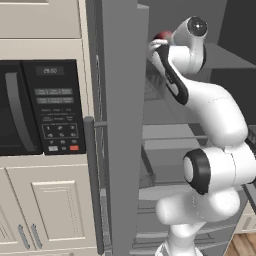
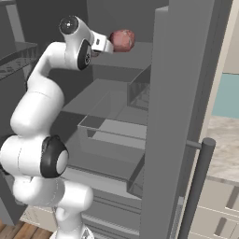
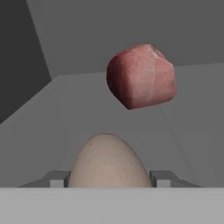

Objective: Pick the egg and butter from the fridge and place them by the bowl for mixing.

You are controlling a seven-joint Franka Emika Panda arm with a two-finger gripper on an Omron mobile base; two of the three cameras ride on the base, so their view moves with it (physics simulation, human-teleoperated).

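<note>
In the hand view the pale beige egg fills the gap between my two grey fingertips, and my gripper is shut on it, the tips touching its left and right sides. My arm reaches into the open grey fridge at its upper shelf. The butter and the bowl are out of view.
A lumpy red-pink chunk lies on the shelf just beyond the egg, also seen as the chunk past my hand. The open fridge door with its bar handle stands left of my arm. A black microwave sits further left.
</note>
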